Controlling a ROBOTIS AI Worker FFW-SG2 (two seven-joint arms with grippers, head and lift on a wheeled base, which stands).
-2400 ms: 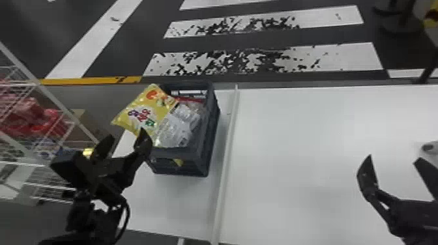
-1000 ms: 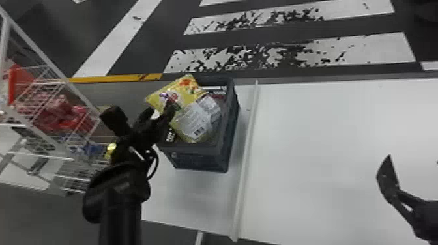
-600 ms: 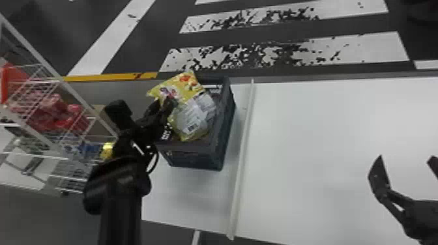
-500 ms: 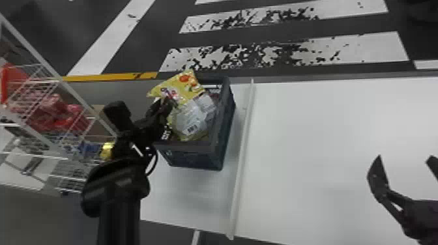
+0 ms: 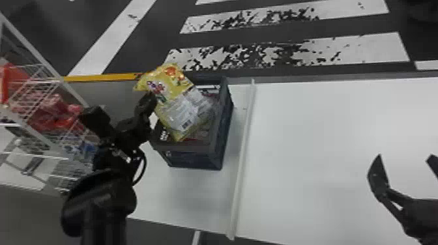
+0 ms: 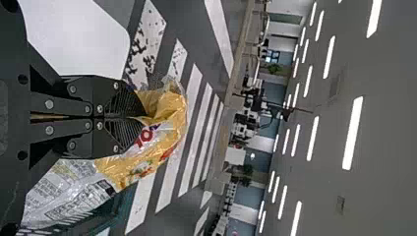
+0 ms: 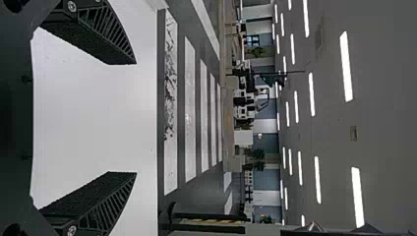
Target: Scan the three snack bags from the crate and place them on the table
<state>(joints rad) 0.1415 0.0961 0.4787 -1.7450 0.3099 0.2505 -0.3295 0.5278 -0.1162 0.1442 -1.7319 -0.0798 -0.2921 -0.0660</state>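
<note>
Wide white table (image 5: 326, 136); white wire rack (image 5: 63, 81) L of dk blue-grey plastic crate (image 5: 192, 158); long white rail (image 5: 242, 146) just R. Black R gripper (image 5: 405, 157) well R, spread; black L gripper (image 5: 150, 101) by crate's L side, pinching tilted yellow/silver snack bag (image 5: 182, 110), prob. touching rim.

left gripper (image 5: 150, 100) clamped, right gripper (image 5: 405, 157) spread wide

On my left stood a white wire rack (image 5: 68, 86) with red packages (image 5: 58, 120) in it. At the far left I saw a yellow strip (image 5: 104, 77). Beyond, white stripes (image 5: 112, 42) crossed the dark floor (image 5: 156, 29), some blotched black. Farther off, I had a green plant (image 6: 274, 68) and long ceiling lights (image 6: 352, 132) in sight.
</note>
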